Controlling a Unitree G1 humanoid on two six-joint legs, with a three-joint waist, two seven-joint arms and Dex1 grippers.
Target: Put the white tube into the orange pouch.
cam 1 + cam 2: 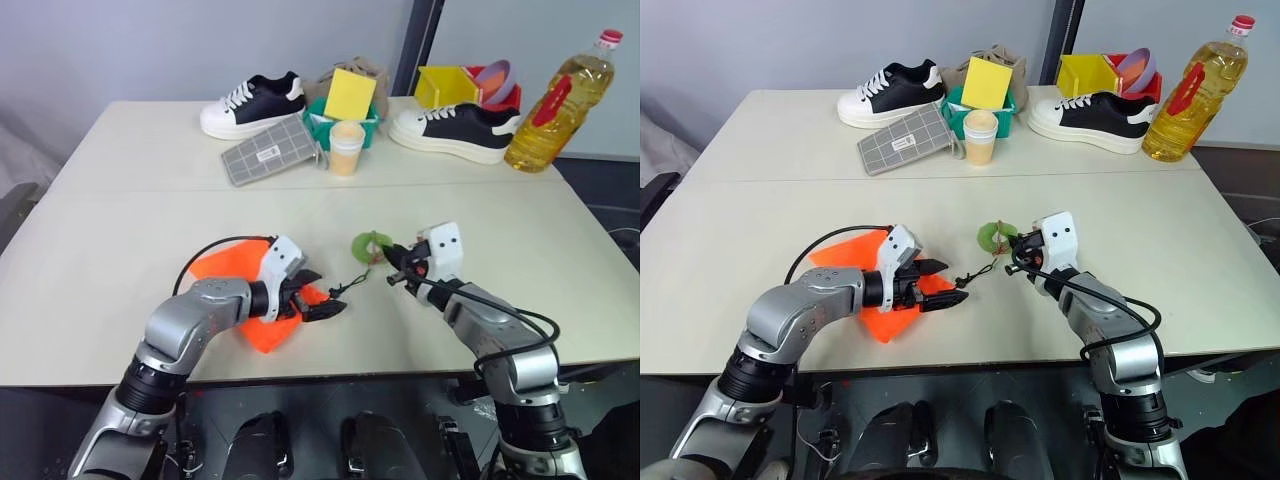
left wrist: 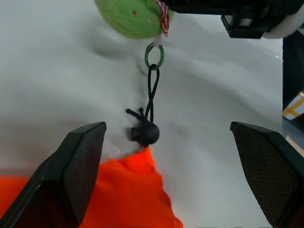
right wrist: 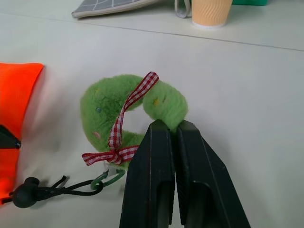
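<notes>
The orange pouch (image 1: 225,268) lies flat on the table near the front edge. Its black cord (image 2: 152,90) runs from a round stopper (image 2: 144,133) to a green plush ring tag (image 1: 370,244) with a red checked ribbon. My left gripper (image 1: 325,293) is open low over the pouch's corner. Its fingers straddle the stopper without touching it. My right gripper (image 3: 173,124) is shut, its tips pinching the edge of the green tag (image 3: 102,109). The white tube is out of view.
At the back stand a grey grid pouch (image 1: 265,150), a cream cup (image 1: 346,148), a green basket with a yellow card (image 1: 348,95), two black-and-white sneakers (image 1: 250,105) (image 1: 460,128), a yellow bin (image 1: 445,85) and an oil bottle (image 1: 555,105).
</notes>
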